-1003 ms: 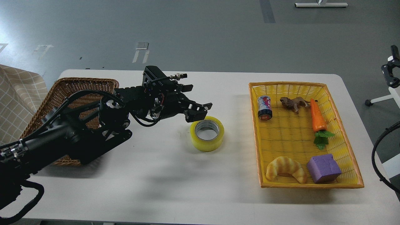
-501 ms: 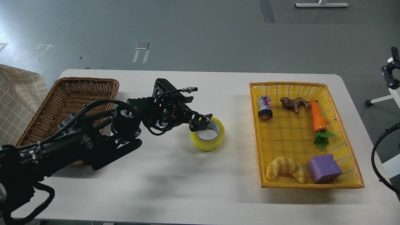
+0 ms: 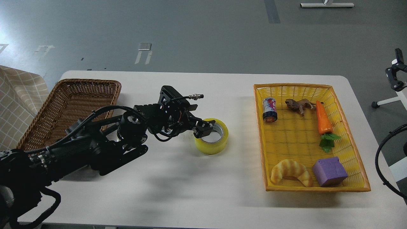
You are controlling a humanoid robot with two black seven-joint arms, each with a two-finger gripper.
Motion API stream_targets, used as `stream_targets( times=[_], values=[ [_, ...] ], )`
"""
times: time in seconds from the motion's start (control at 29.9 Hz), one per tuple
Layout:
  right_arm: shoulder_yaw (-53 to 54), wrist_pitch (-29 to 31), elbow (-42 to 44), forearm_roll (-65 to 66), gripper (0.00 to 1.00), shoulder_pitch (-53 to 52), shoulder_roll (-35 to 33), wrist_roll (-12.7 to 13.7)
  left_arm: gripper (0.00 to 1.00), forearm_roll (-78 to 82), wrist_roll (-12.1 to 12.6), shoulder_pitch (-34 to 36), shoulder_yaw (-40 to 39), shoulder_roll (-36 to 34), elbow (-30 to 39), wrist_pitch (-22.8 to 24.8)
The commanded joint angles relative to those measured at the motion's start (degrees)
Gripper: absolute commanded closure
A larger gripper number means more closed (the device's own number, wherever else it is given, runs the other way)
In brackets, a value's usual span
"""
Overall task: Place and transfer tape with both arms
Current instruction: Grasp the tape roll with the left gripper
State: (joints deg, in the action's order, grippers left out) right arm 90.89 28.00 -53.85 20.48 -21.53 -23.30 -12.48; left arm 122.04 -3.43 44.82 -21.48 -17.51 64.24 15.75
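Tape (image 3: 212,140) sits flat on the white table (image 3: 178,190), near the middle, with its hole facing up. It is a thick yellow roll with a grey-white ring inside.

The left arm (image 3: 95,146) comes in from the near left and reaches across to the roll. Its claw, the left gripper (image 3: 203,129), is at the left rim of the roll. One dark finger (image 3: 206,131) looks like it dips into the hole, and the claw covers part of the rim. The fingers are dark and bunched up, so I cannot tell if they pinch the rim or are spread around it. The roll rests on the table.

A brown woven basket (image 3: 68,105) stands on the far left of the table, partly behind the arm. A checked cloth (image 3: 16,98) hangs at the left edge.

On the right side is a yellow tray (image 3: 318,187) with an orange rim. It is well apart from the roll. Inside, at the far end, lie a small can (image 3: 269,110), a brown toy animal (image 3: 299,105) and a toy carrot (image 3: 323,119) with green leaves. At the near end lie a croissant (image 3: 291,171) and a purple block (image 3: 329,171), just beside each other.

A loop of black cable (image 3: 383,159) shows at the right edge. The right claw is not seen.
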Motion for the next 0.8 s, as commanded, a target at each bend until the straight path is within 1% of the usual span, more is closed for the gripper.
stream_targets(
  times=[0.0, 0.13, 0.3, 0.47, 0.53, 0.74, 0.77],
  values=[
    [-0.01, 0.00, -0.03, 0.00, 0.00, 0.00, 0.01, 0.00, 0.18, 0.13, 0.00, -0.17, 0.03, 0.02, -0.17, -0.02],
    [-0.01, 0.00, 0.06, 0.00, 0.00, 0.08, 0.01, 0.00, 0.20, -0.04, 0.00, 0.09, 2.31, 0.02, -0.26, -0.02],
    [-0.01, 0.00, 0.06, 0.00, 0.00, 0.00, 0.44, 0.00, 0.22, 0.04, 0.00, -0.08, 2.49, -0.07, -0.26, -0.02],
    [-0.01, 0.00, -0.03, 0.00, 0.00, 0.00, 0.53, 0.00, 0.23, 0.04, 0.79, 0.18, 2.49, 0.02, -0.87, -0.02],
    [-0.01, 0.00, -0.03, 0.00, 0.00, 0.00, 0.53, 0.00, 0.27, 0.04, 0.79, 0.18, 2.49, 0.02, -1.14, -0.02],
    [-0.01, 0.00, -0.03, 0.00, 0.00, 0.00, 0.53, 0.00, 0.30, 0.04, 0.79, -0.17, 2.49, 0.02, -1.23, -0.02],
    [-0.01, 0.00, -0.03, 0.00, 0.00, 0.00, 0.53, 0.00, 0.33, 0.04, 0.79, -0.08, 2.49, 0.11, -1.23, -0.02]
  ],
)
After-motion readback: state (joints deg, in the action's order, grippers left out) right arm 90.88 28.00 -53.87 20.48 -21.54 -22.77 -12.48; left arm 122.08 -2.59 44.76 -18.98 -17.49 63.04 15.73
